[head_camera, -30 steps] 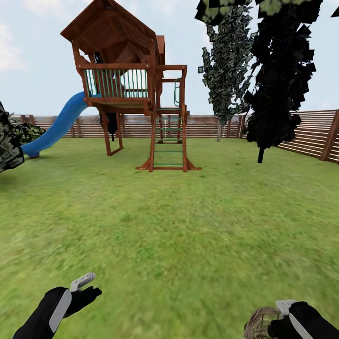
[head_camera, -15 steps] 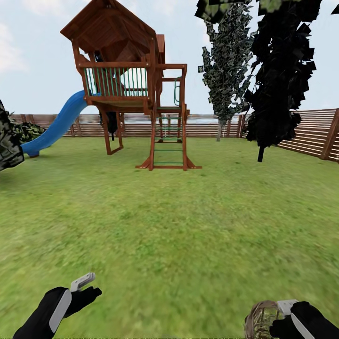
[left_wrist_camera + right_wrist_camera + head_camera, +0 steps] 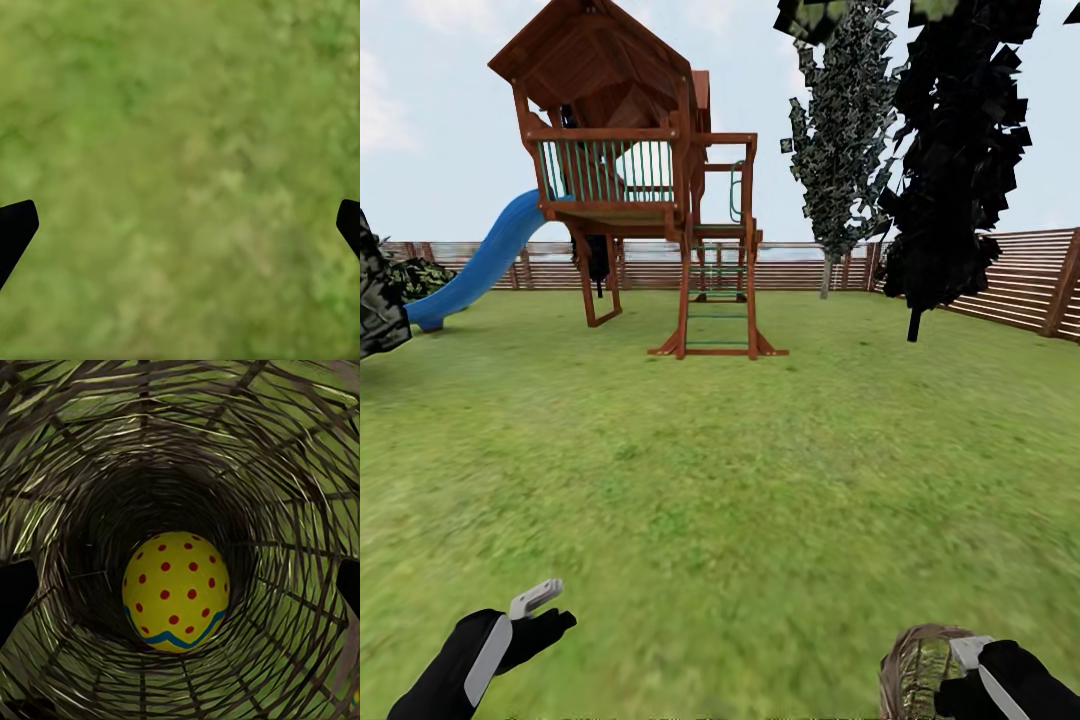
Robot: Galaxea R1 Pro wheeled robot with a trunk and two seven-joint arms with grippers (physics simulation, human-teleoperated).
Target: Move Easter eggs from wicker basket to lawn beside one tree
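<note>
Change: since the earlier head frames, more of the brown-grey woven wicker basket (image 3: 922,668) shows at the lower right; the playhouse stays the same size, so the camera has not advanced.
Basket: at the right gripper (image 3: 972,672), on the mottled green lawn (image 3: 740,480).
Egg: one bright yellow Easter egg (image 3: 176,591) with red dots and a blue-green zigzag band lies at the bottom of the basket, seen in the right wrist view.
Right gripper: dark fingertips at both frame edges, spread wide; grip on the basket cannot be told.
Left gripper (image 3: 543,612): fingers wide apart, empty, over bare grass.
Surroundings: wooden playhouse with blue slide (image 3: 625,170), brown slatted fence (image 3: 1020,280), black-leaved thin tree (image 3: 950,160).
</note>
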